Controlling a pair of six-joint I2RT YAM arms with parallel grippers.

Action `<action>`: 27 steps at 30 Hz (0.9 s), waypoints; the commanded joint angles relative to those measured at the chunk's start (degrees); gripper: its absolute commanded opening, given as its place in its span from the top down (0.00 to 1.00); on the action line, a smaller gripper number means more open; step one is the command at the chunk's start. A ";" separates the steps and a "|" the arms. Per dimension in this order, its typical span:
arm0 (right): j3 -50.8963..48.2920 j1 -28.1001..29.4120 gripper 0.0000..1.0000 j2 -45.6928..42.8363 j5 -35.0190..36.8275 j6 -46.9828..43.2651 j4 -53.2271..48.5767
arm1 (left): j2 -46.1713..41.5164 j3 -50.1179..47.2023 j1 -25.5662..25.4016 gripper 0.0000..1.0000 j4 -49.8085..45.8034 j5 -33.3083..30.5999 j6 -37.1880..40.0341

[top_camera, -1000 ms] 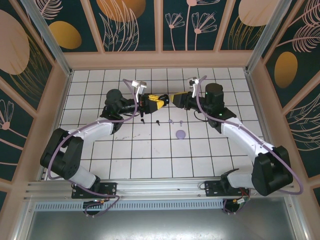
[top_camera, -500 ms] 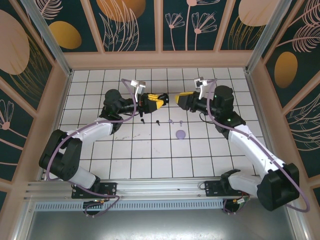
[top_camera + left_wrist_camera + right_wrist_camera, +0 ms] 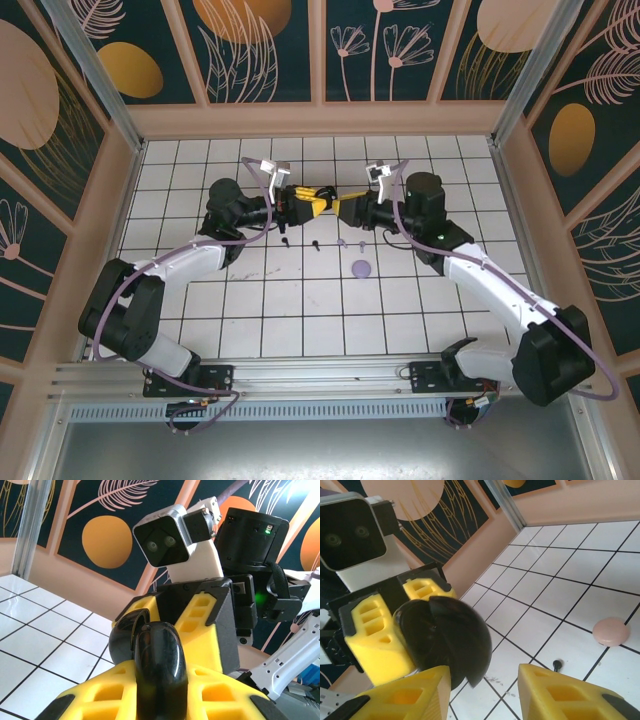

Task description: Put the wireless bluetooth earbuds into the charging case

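My left gripper (image 3: 312,201) is shut on a black round charging case (image 3: 160,665), held on edge above the table. The case's lid stands ajar (image 3: 440,635). My right gripper (image 3: 345,207) faces it, open, and the lid's edge sits just inside its left finger (image 3: 410,695); the right finger (image 3: 565,690) is well clear. Two black earbuds (image 3: 286,240) (image 3: 316,245) and two lavender earbuds (image 3: 341,242) (image 3: 361,242) lie on the white tiles below the grippers. One black earbud (image 3: 557,665) shows just beyond the right finger's tip.
A lavender disc-shaped case (image 3: 361,268) lies on the tiles nearer the bases. Wooden walls (image 3: 320,120) ring the tiled floor.
The right gripper drew back to the right, then came in again to the black case, with its jaws a little narrower. The left gripper kept still, holding the case.
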 commanded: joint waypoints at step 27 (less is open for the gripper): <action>4.07 -0.29 0.78 2.51 0.94 0.19 3.04 | -0.10 0.77 -0.42 1.00 1.93 1.45 0.51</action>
